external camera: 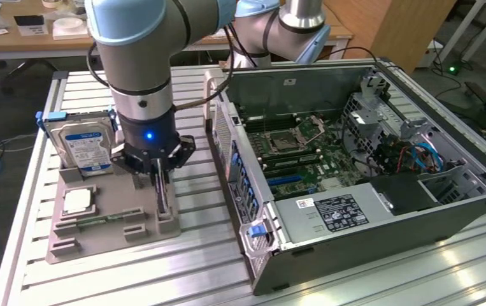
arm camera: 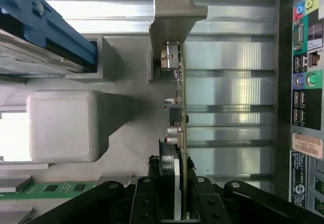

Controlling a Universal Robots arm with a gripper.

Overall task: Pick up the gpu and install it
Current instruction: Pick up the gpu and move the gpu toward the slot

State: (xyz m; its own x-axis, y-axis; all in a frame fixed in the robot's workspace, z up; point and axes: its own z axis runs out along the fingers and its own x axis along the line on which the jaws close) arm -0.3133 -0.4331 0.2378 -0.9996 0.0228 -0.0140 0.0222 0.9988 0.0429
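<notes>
Only the gripping done so far, with hand (arm camera: 175, 176) closed on the gpu (arm camera: 180, 89) standing on edge in the grey holder (external camera: 115, 236) on the table (external camera: 395, 280); lifting and fitting into the open computer case (external camera: 413, 226) left.

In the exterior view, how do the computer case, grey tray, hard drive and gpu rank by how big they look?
1. computer case
2. grey tray
3. hard drive
4. gpu, which is seen edge-on, so it looks slimmest and its real size is unsure.
</notes>
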